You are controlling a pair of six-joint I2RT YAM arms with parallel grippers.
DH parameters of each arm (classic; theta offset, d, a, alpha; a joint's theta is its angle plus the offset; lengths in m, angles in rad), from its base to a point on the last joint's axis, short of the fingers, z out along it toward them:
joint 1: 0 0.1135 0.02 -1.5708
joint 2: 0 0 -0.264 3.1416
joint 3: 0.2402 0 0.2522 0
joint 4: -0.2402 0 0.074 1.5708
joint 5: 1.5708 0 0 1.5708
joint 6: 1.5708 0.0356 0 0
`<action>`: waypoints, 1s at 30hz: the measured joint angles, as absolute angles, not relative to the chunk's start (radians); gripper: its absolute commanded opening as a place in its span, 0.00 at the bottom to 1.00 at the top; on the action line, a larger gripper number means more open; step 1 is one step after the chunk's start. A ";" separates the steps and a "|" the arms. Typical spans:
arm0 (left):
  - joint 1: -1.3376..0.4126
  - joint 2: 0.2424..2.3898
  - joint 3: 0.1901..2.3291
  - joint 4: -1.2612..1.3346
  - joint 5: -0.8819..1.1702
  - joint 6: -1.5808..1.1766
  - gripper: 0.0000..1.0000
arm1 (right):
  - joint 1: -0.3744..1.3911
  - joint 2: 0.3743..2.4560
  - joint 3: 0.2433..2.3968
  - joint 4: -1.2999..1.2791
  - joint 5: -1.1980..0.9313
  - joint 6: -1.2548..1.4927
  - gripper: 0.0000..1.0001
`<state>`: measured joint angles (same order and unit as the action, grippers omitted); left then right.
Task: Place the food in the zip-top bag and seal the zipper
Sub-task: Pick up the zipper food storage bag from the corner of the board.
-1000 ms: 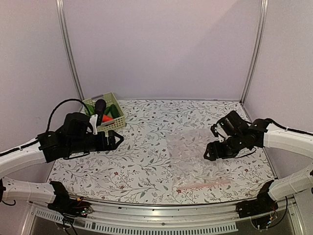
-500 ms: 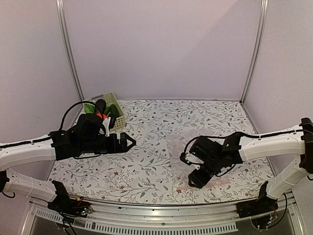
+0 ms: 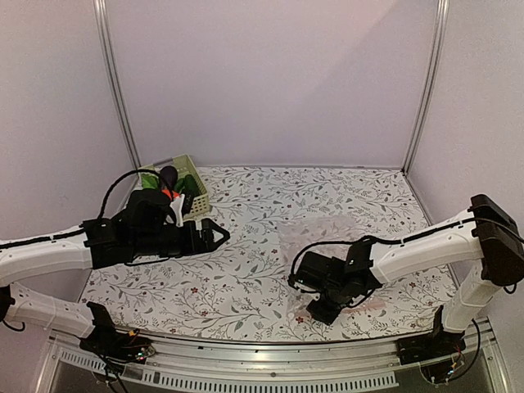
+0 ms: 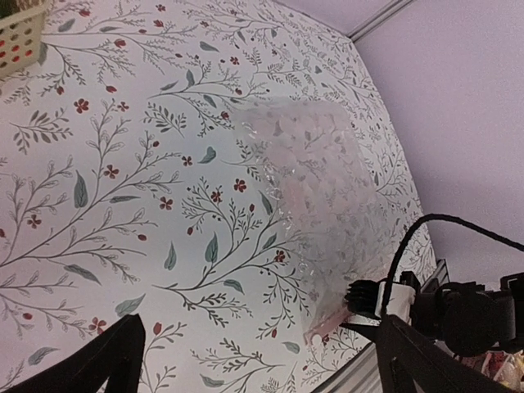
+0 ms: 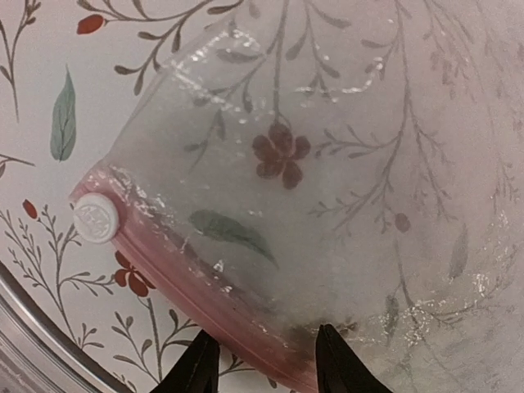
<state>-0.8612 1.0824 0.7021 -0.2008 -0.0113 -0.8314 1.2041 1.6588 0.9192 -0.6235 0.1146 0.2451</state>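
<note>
The food sits in a pale green basket (image 3: 195, 205) at the back left: a dark purple eggplant (image 3: 168, 174), an orange piece (image 3: 166, 194) and green pieces (image 3: 190, 182). The clear zip-top bag (image 3: 327, 241) (image 4: 311, 172) (image 5: 344, 164) lies flat on the table, its pink zipper (image 5: 184, 274) (image 4: 327, 327) along the near edge. My right gripper (image 3: 315, 312) (image 5: 266, 368) hovers low over the bag's near-left corner, its jaws partly apart and astride the zipper strip. My left gripper (image 3: 216, 236) (image 4: 262, 372) hangs wide open and empty, left of the bag.
A white round tab (image 5: 96, 219) sits at the zipper's end. The table's metal front rail (image 3: 270, 354) runs just in front of the right gripper. Lilac walls close in the back and sides. A basket corner (image 4: 18, 37) shows in the left wrist view.
My right arm has swung from the bag's right side across to its near-left corner and come down, its jaws narrowing. The left arm has moved a little right.
</note>
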 measured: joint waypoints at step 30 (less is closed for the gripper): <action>-0.908 1.274 0.703 -0.063 0.121 -0.921 0.98 | 1.232 1.556 0.970 -0.244 0.116 0.352 0.00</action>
